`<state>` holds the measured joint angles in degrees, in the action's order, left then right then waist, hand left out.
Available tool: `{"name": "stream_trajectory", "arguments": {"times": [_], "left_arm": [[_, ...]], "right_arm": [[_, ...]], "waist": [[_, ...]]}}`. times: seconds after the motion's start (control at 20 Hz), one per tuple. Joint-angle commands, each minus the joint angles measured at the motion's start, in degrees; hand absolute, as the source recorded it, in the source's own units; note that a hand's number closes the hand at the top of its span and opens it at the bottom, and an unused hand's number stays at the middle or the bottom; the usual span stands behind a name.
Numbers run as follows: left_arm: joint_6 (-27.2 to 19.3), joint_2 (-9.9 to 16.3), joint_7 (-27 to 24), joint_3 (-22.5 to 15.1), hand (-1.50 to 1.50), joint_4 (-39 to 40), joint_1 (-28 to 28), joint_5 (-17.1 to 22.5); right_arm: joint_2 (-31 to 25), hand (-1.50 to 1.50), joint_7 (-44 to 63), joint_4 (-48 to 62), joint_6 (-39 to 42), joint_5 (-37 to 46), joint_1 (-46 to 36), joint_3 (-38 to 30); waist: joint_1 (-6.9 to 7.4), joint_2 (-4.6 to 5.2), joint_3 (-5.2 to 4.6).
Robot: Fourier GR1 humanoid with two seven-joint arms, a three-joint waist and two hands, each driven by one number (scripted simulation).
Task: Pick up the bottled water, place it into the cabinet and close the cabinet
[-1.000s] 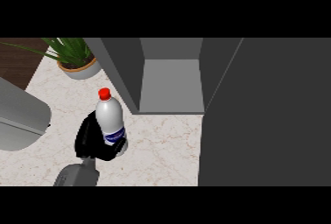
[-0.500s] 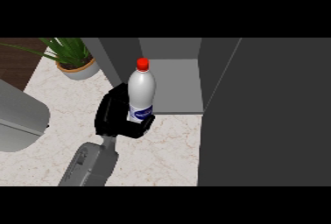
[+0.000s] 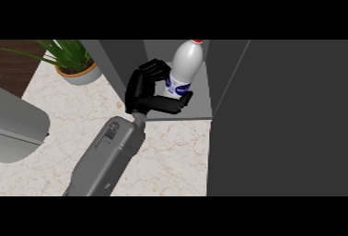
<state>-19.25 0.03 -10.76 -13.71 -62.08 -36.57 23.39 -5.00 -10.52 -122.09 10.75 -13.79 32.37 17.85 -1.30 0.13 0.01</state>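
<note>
The bottled water (image 3: 185, 64) is white with a red cap and a blue label. It leans to the right inside the open grey cabinet (image 3: 195, 109), just above its floor or on it; I cannot tell which. My left hand (image 3: 144, 92) is shut on the bottle from its left side, fingers behind it and thumb across the label's lower front. The grey forearm runs back down to the lower left. The cabinet's dark door (image 3: 285, 120) stands open and fills the right side of the view. My right hand does not show.
A potted green plant (image 3: 71, 64) stands at the back left of the marble counter (image 3: 170, 156). A large rounded grey object (image 3: 17, 129) sits at the left edge. The open door hides everything to the right.
My left hand has carried the bottle up and to the right, from over the counter into the cabinet opening. The forearm has stretched further forward.
</note>
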Motion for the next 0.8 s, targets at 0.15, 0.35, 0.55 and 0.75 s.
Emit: {"name": "stream_trajectory", "arguments": {"times": [0.15,0.35,0.55,0.75], "left_arm": [[-6.6,0.0,-2.1,-1.3,1.5,11.7,-11.6,-0.2],[-4.8,0.0,-5.2,4.6,1.5,24.6,-19.7,-1.4],[-7.9,0.1,-5.0,5.4,1.5,31.4,-25.4,-1.8],[-8.7,0.4,-9.2,5.4,1.5,39.5,-27.5,-3.2]], "right_arm": [[-0.1,-1.5,0.5,-2.0,-0.7,0.0,0.4,1.2],[-1.5,-1.5,-2.5,3.1,2.4,-3.8,-1.7,-3.5],[-0.3,-1.5,-1.6,3.1,1.0,-2.2,-1.3,-0.8],[-1.8,-1.5,-0.7,1.2,1.4,-3.1,-1.1,-2.4]], "waist": [[-0.09,-0.01,-0.01],[-0.57,0.36,0.01],[-0.75,0.4,0.01],[-1.31,0.63,0.0]]}}
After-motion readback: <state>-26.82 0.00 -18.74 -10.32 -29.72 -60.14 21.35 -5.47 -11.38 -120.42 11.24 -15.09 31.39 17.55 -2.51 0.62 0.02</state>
